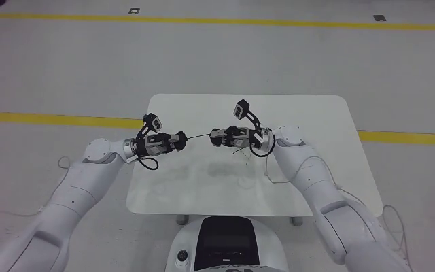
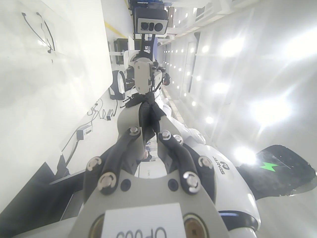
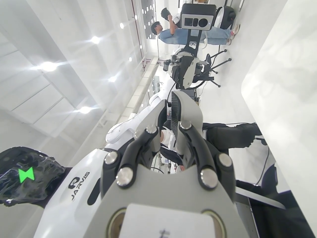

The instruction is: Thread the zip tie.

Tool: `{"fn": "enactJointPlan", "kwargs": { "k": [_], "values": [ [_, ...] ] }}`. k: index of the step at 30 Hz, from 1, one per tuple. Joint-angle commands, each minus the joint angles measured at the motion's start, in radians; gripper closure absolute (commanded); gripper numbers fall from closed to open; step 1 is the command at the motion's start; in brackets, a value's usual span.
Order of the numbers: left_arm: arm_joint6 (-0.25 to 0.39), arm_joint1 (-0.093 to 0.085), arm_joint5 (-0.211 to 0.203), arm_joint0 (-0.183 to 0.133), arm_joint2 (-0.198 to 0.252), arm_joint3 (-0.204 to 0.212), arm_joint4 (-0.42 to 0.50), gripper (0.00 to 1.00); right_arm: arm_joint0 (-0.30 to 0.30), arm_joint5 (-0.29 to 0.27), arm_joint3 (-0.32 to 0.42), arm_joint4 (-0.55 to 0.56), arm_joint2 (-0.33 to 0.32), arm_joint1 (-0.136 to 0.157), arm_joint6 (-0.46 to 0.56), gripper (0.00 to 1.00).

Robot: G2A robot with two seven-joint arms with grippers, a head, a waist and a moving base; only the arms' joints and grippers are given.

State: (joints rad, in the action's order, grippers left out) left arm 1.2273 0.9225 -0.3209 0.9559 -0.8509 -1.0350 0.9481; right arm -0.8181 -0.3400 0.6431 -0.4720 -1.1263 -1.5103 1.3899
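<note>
Looks mid-thread over bench [image 1: 306,115] centre: L hand [image 1: 183,139] & R hand [image 1: 213,136], both narrow, pinch zip tie [image 1: 198,137] ends; next prob. needs tip aligned w/ head.

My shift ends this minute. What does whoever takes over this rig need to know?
Left gripper: shut on the zip tie, held in the air over the table.
Right gripper: at the zip tie's other end; grip unclear.
Spare ties lie on the table.
Done: zip tie lifted, spanning both grippers.
Left: threading not visibly finished; check, then thread.
</note>
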Motion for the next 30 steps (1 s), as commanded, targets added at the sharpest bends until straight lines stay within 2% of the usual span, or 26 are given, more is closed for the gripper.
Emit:
{"fn": "enactJointPlan", "kwargs": {
  "k": [1,10,11,12,19,30],
  "values": [
    [0.0,0.0,0.0,0.0,0.0,0.0,0.0,1.0,0.001,0.0,0.0,0.0,0.002,0.001,-0.001,0.95],
    [0.0,0.0,0.0,0.0,0.0,0.0,0.0,1.0,0.004,0.0,-0.004,-0.007,0.013,0.004,-0.009,1.0],
    [0.0,0.0,0.0,0.0,0.0,0.0,0.0,0.81,0.004,0.0,-0.005,-0.008,0.014,0.004,-0.01,1.0],
    [0.0,0.0,0.0,0.0,0.0,0.0,0.0,0.0,0.004,0.0,-0.005,-0.008,0.015,0.004,-0.011,1.0],
    [0.0,0.0,0.0,0.0,0.0,0.0,0.0,0.0,0.009,0.0,-0.014,-0.011,0.003,0.014,-0.026,1.0],
    [0.0,0.0,0.0,0.0,0.0,0.0,0.0,0.0,-0.014,0.0,-0.004,-0.008,-0.092,0.057,0.0,1.0]
  ]
}}
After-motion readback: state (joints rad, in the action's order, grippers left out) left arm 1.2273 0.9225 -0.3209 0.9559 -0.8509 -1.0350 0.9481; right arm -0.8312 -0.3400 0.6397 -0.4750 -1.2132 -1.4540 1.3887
